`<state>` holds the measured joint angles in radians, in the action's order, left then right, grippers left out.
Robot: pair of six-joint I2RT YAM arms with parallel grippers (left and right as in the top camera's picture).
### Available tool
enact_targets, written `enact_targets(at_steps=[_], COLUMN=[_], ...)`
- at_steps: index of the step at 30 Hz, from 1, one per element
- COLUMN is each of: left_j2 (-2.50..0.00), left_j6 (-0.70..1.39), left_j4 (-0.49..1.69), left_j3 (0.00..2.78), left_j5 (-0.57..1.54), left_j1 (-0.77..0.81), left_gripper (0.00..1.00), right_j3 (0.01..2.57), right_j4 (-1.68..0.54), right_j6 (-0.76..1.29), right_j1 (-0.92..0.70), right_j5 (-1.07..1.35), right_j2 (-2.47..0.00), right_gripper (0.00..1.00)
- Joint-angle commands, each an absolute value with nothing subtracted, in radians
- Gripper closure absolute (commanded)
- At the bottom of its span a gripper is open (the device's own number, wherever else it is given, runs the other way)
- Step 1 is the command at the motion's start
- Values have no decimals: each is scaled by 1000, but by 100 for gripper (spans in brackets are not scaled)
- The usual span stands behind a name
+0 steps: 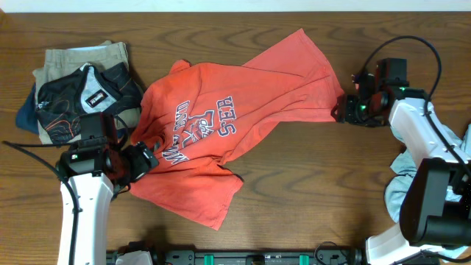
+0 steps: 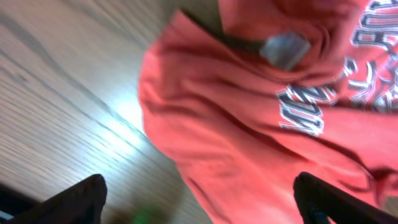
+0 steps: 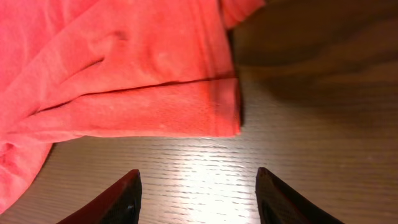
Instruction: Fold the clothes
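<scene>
Dark-brown wooden surface [image 1: 309, 177], grain running left to right, lamp glare on the boards in both wrist views. Spread askew across its middle, from near left to far right: coral-red T-shirt [image 1: 221, 125], rumpled, white and dark lettering face up, one corner reaching toward the far right. At the far left, well apart from the right arm: heap of other clothes [image 1: 81, 81], khaki underneath, dark piece with white trim on top, just beside the shirt's left edge. At the right edge, near the right arm's base: pale blue cloth [image 1: 405, 177]. Left pincer [image 1: 143, 160] at the shirt's left border, spread wide, gripping nothing; in the blurred left wrist view, dark fingers [image 2: 81, 199] far apart at the bottom corners, red fabric [image 2: 249, 143] and bare wood below, small grey tag [image 2: 285, 50] near the top. Right pincer [image 1: 341, 110] just beside the shirt's right-hand corner, likewise spread and holding nothing; in the right wrist view, fingers [image 3: 118, 199] apart over bare wood, stitched hem [image 3: 217, 112] lying flat just beyond them, not touched.
</scene>
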<state>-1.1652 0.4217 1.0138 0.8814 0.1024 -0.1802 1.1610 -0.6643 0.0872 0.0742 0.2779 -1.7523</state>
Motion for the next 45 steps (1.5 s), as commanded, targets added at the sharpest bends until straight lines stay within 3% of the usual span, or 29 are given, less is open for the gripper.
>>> enact_targets(at_steps=[1,20,21,23,25,35,40,43,45], left_j2=[-1191,-1295,-1295,-1295,-1296,-1296,-1296,-1296,-1296], left_j6=[476,614,628,646,661,661,661,667,668], left_j4=[1056,967,955,928,905,888,888,887,880], left_j3=[879,682,673,662,653,645,645,645,645], left_j5=[230,340,340,340,340,340,340,340,340], left_j1=[-177,52,64,83,102,175,205,227,237], left_gripper=[2,2,2,2,2,2,2,2,2], right_j3=[1164,1163,1163,1163,1163,1165,1165,1165,1165], right_j4=[-653,-324,-313,-307,-341,-713,-824,-877,-907], right_j6=[116,457,456,456,455,456,447,403,394], right_j1=[42,-2,-3,-3,0,197,340,378,381], right_j5=[261,225,224,224,199,-91,-101,-93,-93], right_j2=[-1775,-2058,-2068,-2082,-2086,-1868,-1701,-1653,-1642], right_gripper=[42,41,44,64,99,99,98,91,77])
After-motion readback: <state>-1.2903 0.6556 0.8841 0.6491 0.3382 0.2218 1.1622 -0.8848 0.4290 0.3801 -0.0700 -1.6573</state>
